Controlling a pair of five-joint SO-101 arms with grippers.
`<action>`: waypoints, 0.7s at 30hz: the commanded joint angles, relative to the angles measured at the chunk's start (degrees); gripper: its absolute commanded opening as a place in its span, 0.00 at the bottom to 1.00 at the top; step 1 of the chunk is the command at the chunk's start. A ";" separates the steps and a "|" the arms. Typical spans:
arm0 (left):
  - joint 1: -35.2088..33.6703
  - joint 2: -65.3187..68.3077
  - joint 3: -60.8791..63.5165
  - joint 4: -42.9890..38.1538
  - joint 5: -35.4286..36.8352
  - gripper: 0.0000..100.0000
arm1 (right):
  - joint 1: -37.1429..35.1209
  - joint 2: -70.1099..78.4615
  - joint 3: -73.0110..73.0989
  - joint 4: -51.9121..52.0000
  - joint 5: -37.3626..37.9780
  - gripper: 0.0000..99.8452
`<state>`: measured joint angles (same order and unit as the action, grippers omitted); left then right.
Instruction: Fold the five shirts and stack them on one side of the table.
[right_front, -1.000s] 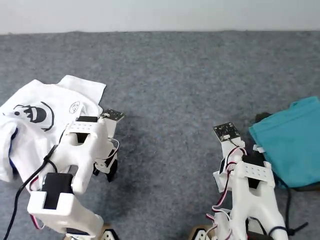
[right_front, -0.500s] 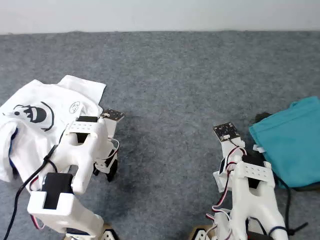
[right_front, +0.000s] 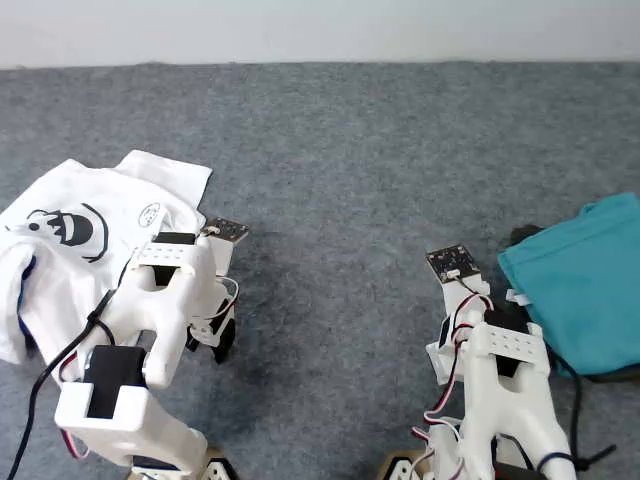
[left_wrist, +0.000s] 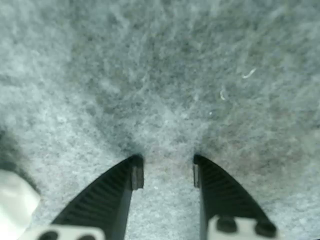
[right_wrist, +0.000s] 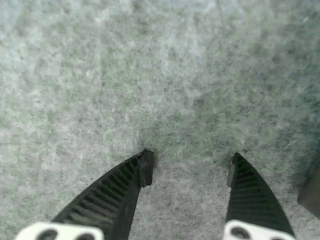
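Observation:
A white shirt (right_front: 80, 235) with a black skull print lies crumpled at the table's left edge. A folded teal shirt (right_front: 585, 280) rests at the right edge on top of a darker one (right_front: 525, 236). My left arm (right_front: 165, 300) stands beside the white shirt, its gripper (left_wrist: 164, 172) open over bare grey felt with both fingertips down on it. My right arm (right_front: 495, 360) stands beside the teal stack, its gripper (right_wrist: 190, 169) open wider, also tips down on bare felt. Neither holds anything.
Grey felt (right_front: 350, 170) covers the table, open across the middle and back. A white wall (right_front: 320, 30) runs along the far edge. Cables (right_front: 575, 420) trail near the right arm's base.

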<state>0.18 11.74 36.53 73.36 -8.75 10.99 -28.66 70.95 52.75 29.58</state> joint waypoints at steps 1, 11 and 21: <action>3.52 0.97 0.66 -2.90 0.70 0.18 | -0.13 0.92 2.81 -0.13 0.53 0.24; 3.52 0.97 0.75 -2.99 0.70 0.18 | -0.22 0.57 2.64 -0.57 0.53 0.24; 3.52 0.97 0.66 -2.90 0.70 0.18 | -0.22 0.48 2.64 -0.66 0.53 0.24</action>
<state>0.26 11.74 36.53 73.36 -8.75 10.99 -28.66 70.95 52.57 29.58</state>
